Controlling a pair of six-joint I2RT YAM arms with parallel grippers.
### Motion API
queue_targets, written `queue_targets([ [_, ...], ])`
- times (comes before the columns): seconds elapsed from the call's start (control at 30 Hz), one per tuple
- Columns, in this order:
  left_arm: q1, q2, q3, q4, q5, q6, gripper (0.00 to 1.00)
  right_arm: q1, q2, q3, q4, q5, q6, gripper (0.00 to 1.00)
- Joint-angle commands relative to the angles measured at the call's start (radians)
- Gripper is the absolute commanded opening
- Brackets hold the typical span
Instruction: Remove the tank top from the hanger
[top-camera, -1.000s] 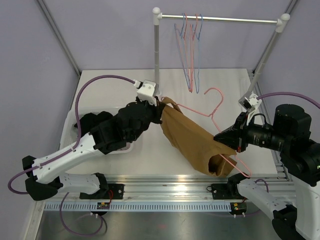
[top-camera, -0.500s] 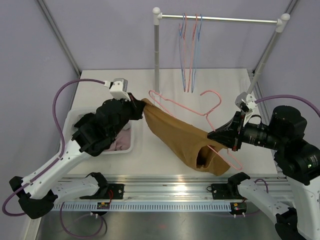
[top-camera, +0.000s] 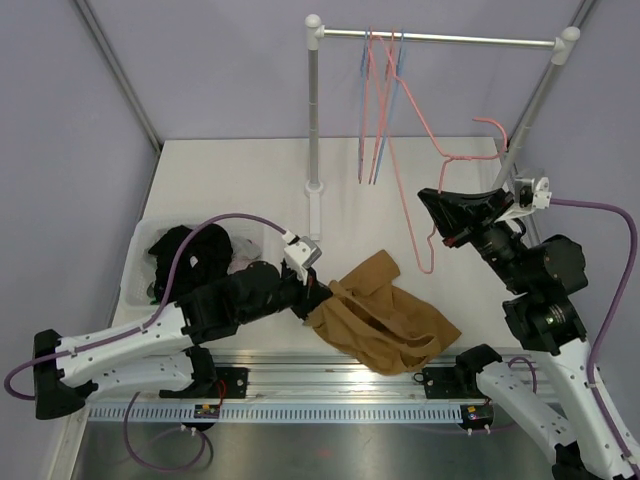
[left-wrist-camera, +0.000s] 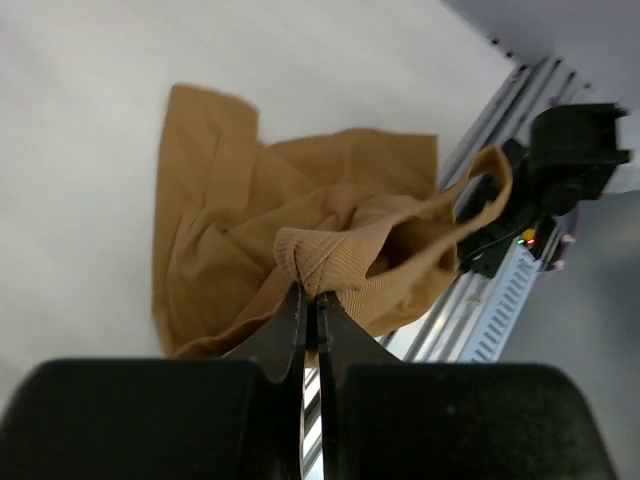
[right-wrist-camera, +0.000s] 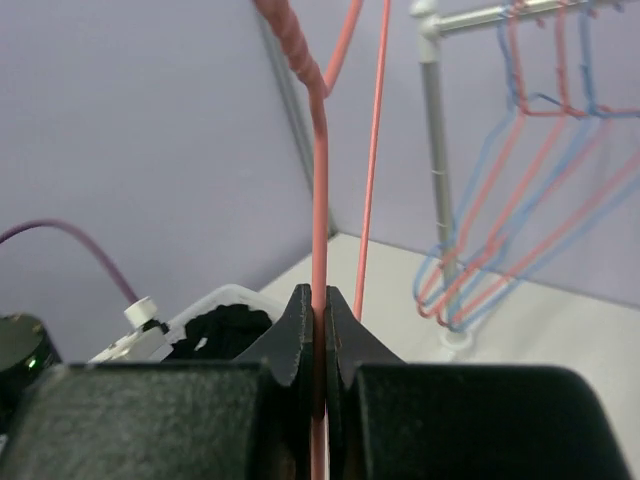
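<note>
Our left jaws are pressed together on a ribbed edge of the tan tank top (left-wrist-camera: 300, 205), which lies crumpled on the tabletop (top-camera: 230, 190) just ahead of them. Farther off, our right jaws pinch the bare pink hanger (right-wrist-camera: 319, 180), which rises above them, well apart from the garment.

Left gripper (left-wrist-camera: 310, 298) low, jaws pinched; right gripper (right-wrist-camera: 318, 297) held high, seemingly clamped too.

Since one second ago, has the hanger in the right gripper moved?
Yes. The hanger moved back toward the rail, off the tank top.
</note>
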Motion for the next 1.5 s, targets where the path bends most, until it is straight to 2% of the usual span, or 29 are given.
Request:
queue_targets([
  [0.0,0.002,-0.063,-0.020,-0.009,-0.204,-0.049,0.04,0.007,0.026,0.173,-0.127,0.235,-0.030,0.00],
  [0.03,0.002,-0.064,-0.006,-0.054,-0.267,-0.068,0.05,0.005,0.057,0.224,-0.314,0.234,-0.036,0.00],
  [0.1,0.002,-0.057,0.049,-0.169,-0.390,-0.088,0.23,0.005,0.069,0.301,-0.435,0.223,-0.076,0.00],
  [0.17,0.004,-0.046,0.103,-0.284,-0.481,-0.109,0.34,0.005,0.063,0.304,-0.526,0.255,-0.075,0.00],
  [0.2,0.005,-0.031,0.158,-0.330,-0.515,-0.120,0.54,0.007,0.065,0.312,-0.565,0.330,-0.069,0.00],
  [0.23,0.016,-0.022,0.195,-0.381,-0.580,-0.137,0.68,0.007,0.082,0.321,-0.648,0.363,-0.063,0.00],
  [0.27,0.025,-0.011,0.224,-0.477,-0.602,-0.155,0.78,0.005,0.097,0.358,-0.699,0.387,-0.055,0.00],
  [0.33,0.062,0.011,0.307,-0.566,-0.654,-0.175,0.99,0.005,0.157,0.422,-0.821,0.442,-0.049,0.00],
  [0.37,0.088,0.009,0.349,-0.644,-0.674,-0.179,0.99,0.005,0.207,0.445,-0.872,0.484,-0.052,0.00],
  [0.43,0.100,-0.004,0.377,-0.700,-0.676,-0.163,0.99,0.004,0.259,0.497,-0.894,0.525,-0.064,0.00],
  [0.5,0.102,-0.026,0.385,-0.726,-0.659,-0.124,0.99,0.004,0.350,0.540,-0.906,0.576,-0.079,0.00],
  [0.63,0.102,-0.072,0.378,-0.775,-0.629,-0.088,0.99,0.001,0.535,0.733,-0.931,0.630,-0.121,0.00],
  [0.77,0.102,-0.133,0.313,-0.758,-0.615,-0.054,0.99,-0.040,0.712,0.934,-0.951,0.598,-0.141,0.00],
  [0.93,0.103,-0.184,0.243,-0.697,-0.609,-0.062,0.99,-0.051,0.942,1.224,-1.001,0.645,-0.167,0.00],
  [1.07,0.106,-0.184,0.233,-0.703,-0.602,-0.065,0.99,-0.060,1.106,1.434,-1.069,0.636,-0.179,0.00],
  [1.1,0.106,-0.186,0.235,-0.705,-0.607,-0.067,0.99,-0.061,1.179,1.534,-1.090,0.628,-0.179,0.00],
  [1.2,0.111,-0.192,0.233,-0.709,-0.607,-0.070,0.99,-0.061,1.292,1.666,-1.141,0.625,-0.176,0.00],
  [1.47,0.122,-0.236,0.224,-0.686,-0.575,-0.064,0.99,-0.061,1.298,1.544,-1.052,0.572,-0.132,0.00],
])
